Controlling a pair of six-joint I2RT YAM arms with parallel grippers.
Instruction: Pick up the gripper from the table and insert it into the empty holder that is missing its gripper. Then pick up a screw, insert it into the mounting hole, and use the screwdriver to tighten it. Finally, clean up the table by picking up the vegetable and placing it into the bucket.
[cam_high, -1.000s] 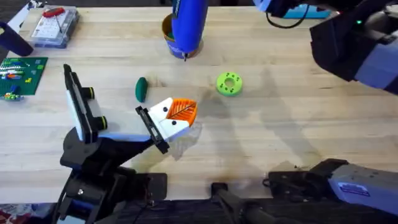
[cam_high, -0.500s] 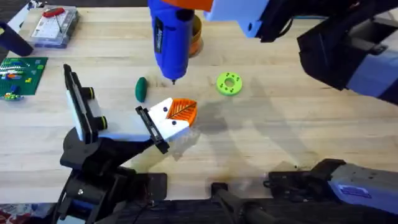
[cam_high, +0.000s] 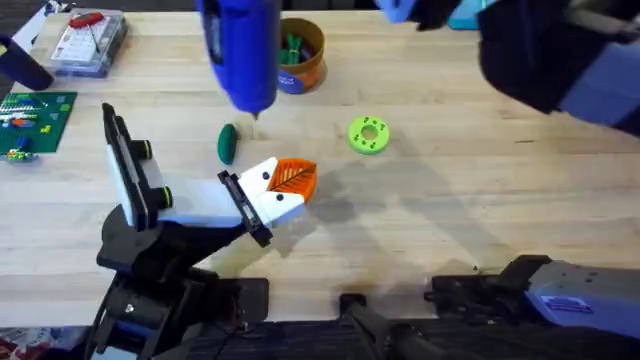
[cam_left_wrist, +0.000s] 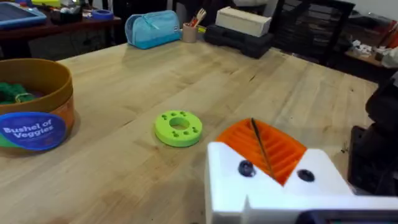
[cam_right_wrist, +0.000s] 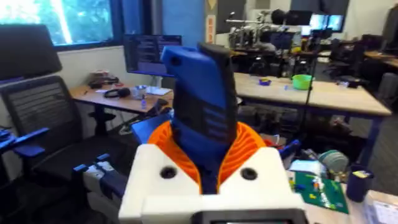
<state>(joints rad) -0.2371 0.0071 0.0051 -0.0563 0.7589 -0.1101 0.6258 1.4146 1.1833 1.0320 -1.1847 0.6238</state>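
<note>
The blue screwdriver (cam_high: 240, 50) hangs tip-down over the table, left of the bucket (cam_high: 300, 68), its bit just beyond the vegetable (cam_high: 227, 142). In the right wrist view my right gripper (cam_right_wrist: 208, 171), white with orange pads, is shut on the screwdriver (cam_right_wrist: 202, 106). My left gripper (cam_high: 288, 182) rests low at the table's middle, right of the vegetable, its orange pads (cam_left_wrist: 273, 155) pressed together with a thin dark line between them. The orange-brown bucket (cam_left_wrist: 37, 127) holds green items. The gripper piece is in its holder on my left arm, with screws in it.
A lime-green ring (cam_high: 368, 135) lies right of my left gripper, also seen as the ring (cam_left_wrist: 178, 127). A clear parts box (cam_high: 88, 42) and a green board (cam_high: 35, 120) sit at the far left. A black-and-white frame with yellow knobs (cam_high: 130, 170) stands by the left arm.
The right arm carried the screwdriver leftward from over the bucket, uncovering the bucket. The left arm, vegetable and ring stayed put.
</note>
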